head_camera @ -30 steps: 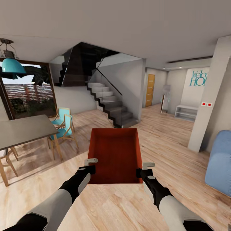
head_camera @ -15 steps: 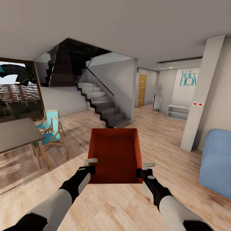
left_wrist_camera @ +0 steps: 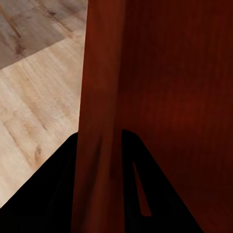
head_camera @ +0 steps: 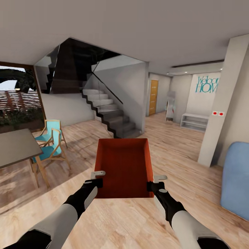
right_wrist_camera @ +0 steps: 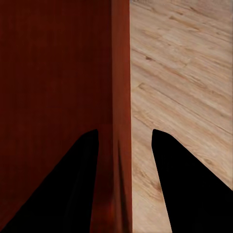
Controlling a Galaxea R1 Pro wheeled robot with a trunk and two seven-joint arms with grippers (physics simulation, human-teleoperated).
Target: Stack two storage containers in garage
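Note:
I carry one red-orange storage container [head_camera: 124, 166] in front of me, held level above the light wood plank floor [head_camera: 193, 152] of the living room. My left gripper [head_camera: 98, 178] is shut on its left wall, and my right gripper [head_camera: 155, 182] is shut on its right wall. In the left wrist view the red wall [left_wrist_camera: 99, 121] runs between the dark fingers [left_wrist_camera: 141, 194]. The right wrist view has the other wall [right_wrist_camera: 120, 121] pinched between its fingers [right_wrist_camera: 170, 184]. The bin is empty inside. The second container is out of view.
A grey dining table [head_camera: 15, 147] with turquoise chairs [head_camera: 48, 147] stands at the left. Ahead rises a dark staircase [head_camera: 110, 114]. A white pillar [head_camera: 221, 110] and blue sofa [head_camera: 237, 178] are at the right. A hallway with a wooden door [head_camera: 153, 97] opens beyond.
The camera turned right and then moved slightly forward; the table and chairs slid leftward. Both grippers and the container kept their places in front of me.

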